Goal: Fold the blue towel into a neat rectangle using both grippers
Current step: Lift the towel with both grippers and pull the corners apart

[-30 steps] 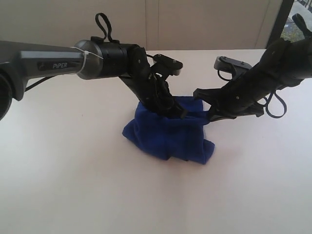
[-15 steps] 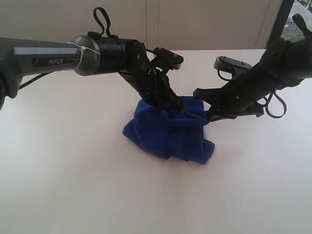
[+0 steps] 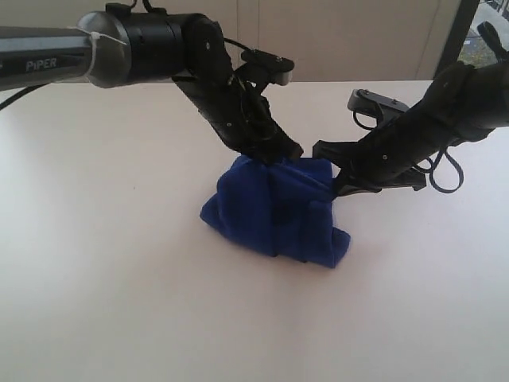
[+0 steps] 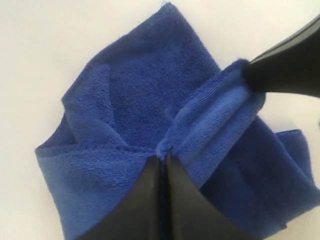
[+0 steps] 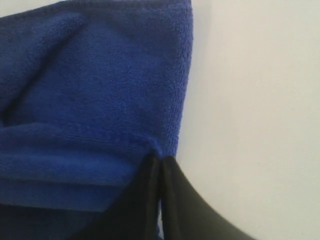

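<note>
Exterior view shows the towel [image 3: 274, 215] bunched on the worktop [image 3: 119, 278], left claw [image 3: 282, 156] clenched on its 12 o'clock fold, right claw [image 3: 334, 188] likewise at 2 o'clock; best lift both evenly, pulling it taut.

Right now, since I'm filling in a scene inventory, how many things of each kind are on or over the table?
Blue towel: 1
Black pincers: 2, the left pincer and the right pincer, both pinching the towel
White table: 1
Total: 4
</note>
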